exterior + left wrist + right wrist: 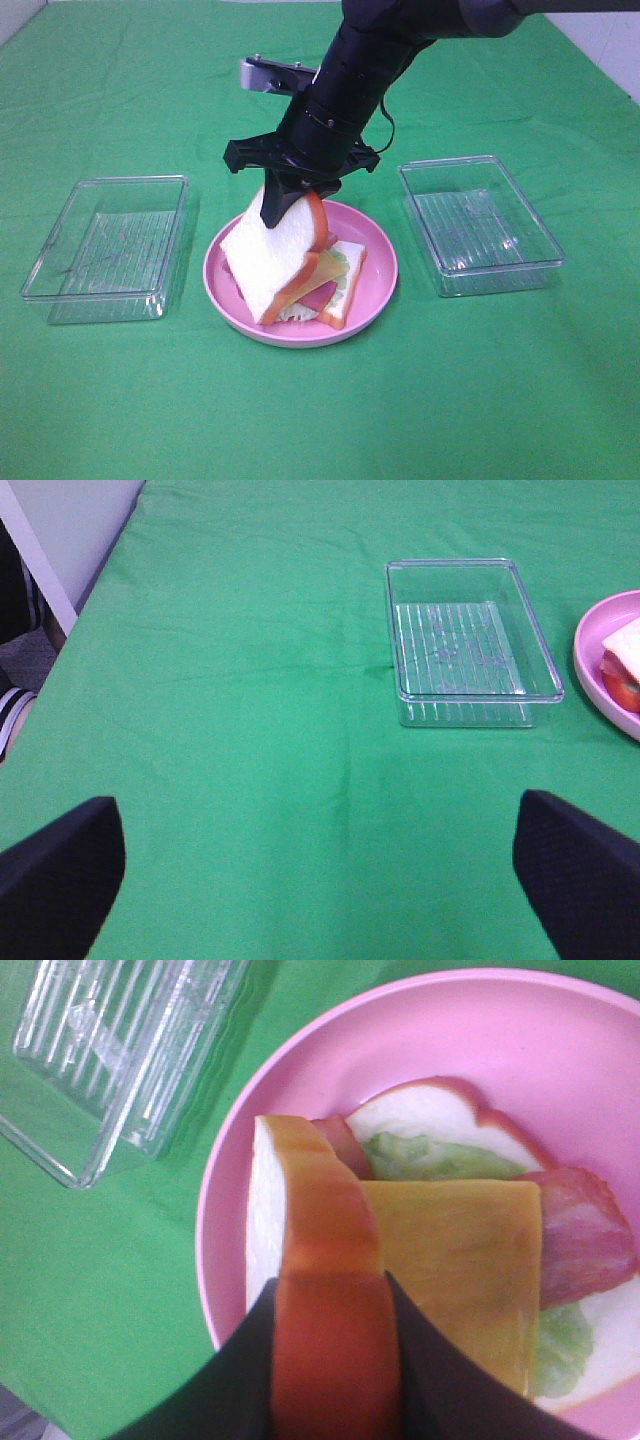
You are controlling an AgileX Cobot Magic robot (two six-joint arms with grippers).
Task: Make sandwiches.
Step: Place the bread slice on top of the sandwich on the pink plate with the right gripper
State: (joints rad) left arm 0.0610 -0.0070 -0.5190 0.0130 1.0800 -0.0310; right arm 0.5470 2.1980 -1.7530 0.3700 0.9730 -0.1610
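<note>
A sandwich stack lies on the pink plate (382,285): a bottom bread slice (347,292), lettuce (340,262), bacon (318,296) and yellow cheese (326,270). My right gripper (290,200) reaches to the middle and is shut on the orange-brown crust of a top bread slice (265,260). That slice is tilted, with its lower edge resting on the stack. The right wrist view shows the fingers (255,1345) clamping the crust (325,1260) above the cheese (450,1270), bacon (585,1240) and lettuce (430,1155). My left gripper (320,880) is open and empty over bare cloth, out of the exterior high view.
A clear plastic tray (130,180) stands left of the plate and another (450,162) stands right of it, both empty. The left wrist view shows one tray (455,565) and the plate's edge (600,650). Green cloth covers the table.
</note>
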